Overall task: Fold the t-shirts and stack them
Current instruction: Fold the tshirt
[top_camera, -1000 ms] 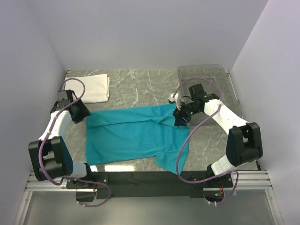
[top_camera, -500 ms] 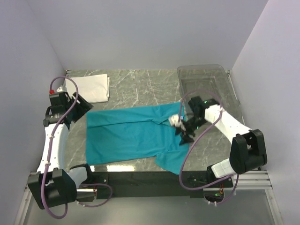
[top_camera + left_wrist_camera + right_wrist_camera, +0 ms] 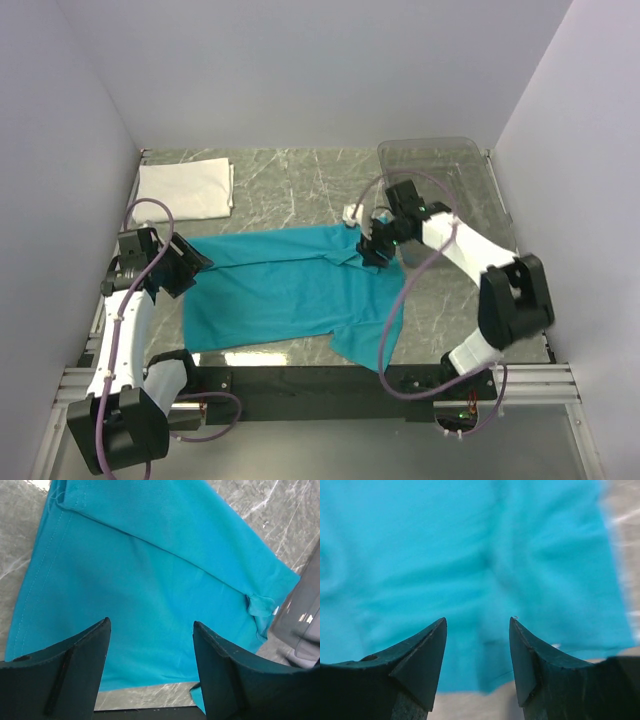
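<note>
The teal-blue t-shirt (image 3: 285, 290) lies spread on the marble table, partly folded along its far edge, with one sleeve flap reaching the near edge. A white t-shirt (image 3: 187, 188) sits folded at the back left. My left gripper (image 3: 190, 266) hovers at the teal shirt's left edge. In the left wrist view the left gripper (image 3: 151, 626) is open with teal cloth (image 3: 150, 565) and some marble below. My right gripper (image 3: 371, 248) is over the shirt's far right corner. The right wrist view shows the right gripper (image 3: 477, 622) open above teal cloth (image 3: 470, 555), holding nothing.
A clear plastic bin (image 3: 440, 168) stands at the back right, just behind the right arm. Purple-white walls close in on three sides. A black rail (image 3: 320, 378) with the arm bases runs along the near edge.
The left gripper opened wider, rose a little and moved nearer along the shirt's left edge. The right gripper swung toward me and then back to the far right corner. The shirt stays flat.
</note>
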Tool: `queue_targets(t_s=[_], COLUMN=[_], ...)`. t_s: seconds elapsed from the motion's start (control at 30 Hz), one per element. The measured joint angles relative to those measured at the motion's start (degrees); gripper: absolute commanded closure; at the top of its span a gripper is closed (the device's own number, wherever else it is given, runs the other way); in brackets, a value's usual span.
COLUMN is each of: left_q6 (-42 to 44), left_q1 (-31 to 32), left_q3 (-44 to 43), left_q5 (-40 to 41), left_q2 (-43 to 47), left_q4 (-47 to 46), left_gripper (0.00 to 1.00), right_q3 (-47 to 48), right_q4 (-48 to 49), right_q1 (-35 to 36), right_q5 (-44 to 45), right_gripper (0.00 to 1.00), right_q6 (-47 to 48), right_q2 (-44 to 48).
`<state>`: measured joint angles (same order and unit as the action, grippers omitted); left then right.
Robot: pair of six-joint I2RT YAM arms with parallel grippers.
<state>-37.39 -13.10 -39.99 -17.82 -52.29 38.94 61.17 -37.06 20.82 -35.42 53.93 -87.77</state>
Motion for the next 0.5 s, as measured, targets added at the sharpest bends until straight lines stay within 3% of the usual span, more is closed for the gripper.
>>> queue_targets(t_s=[0.17, 0.5], left_q6=[0.09, 0.09], left_q1=[0.0, 0.0], left_q3=[0.0, 0.0], left_q5=[-0.39, -0.98], left_q2=[0.46, 2.43], left_q4=[0.15, 0.17], left_gripper=[0.28, 0.28], right_q3=[9.77, 12.94], right_q4=[1.81, -1.36], right_q1=[0.87, 6.29], right_q5=[2.78, 7.28], right_gripper=[0.41, 0.45], right_q6=[-0.46, 1.36], right_q2=[-10.82, -17.0])
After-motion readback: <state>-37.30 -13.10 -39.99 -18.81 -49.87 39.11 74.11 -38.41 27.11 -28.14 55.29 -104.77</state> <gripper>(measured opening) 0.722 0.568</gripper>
